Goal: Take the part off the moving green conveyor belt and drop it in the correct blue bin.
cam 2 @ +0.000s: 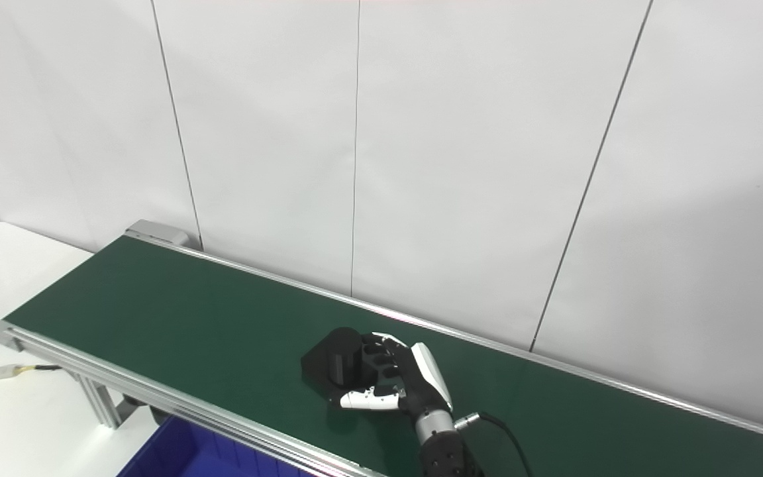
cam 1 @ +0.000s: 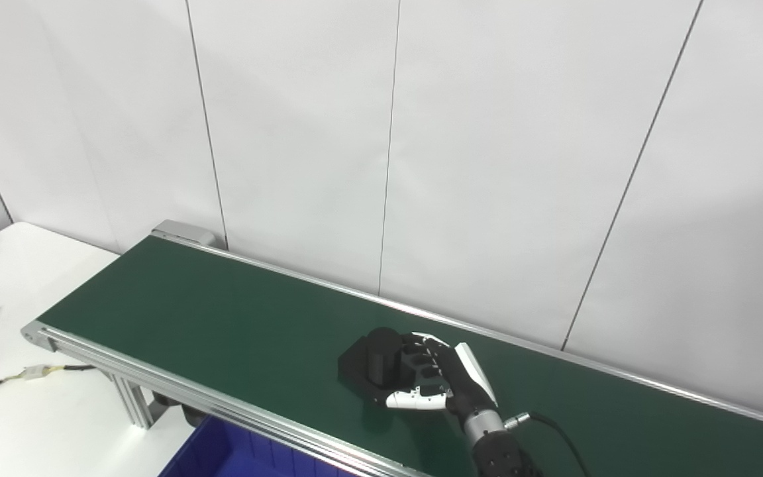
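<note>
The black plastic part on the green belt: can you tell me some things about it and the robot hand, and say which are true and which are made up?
1. The right hand is open beside the black plastic part. True.
2. The part lies in the blue plastic bin. False: it sits on the green conveyor belt.
3. The belt is red. False: green.
4. The left hand is out of view. True.

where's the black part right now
The black part sits on the green belt around the middle of its width, right hand open beside it, above the blue bin.
</note>
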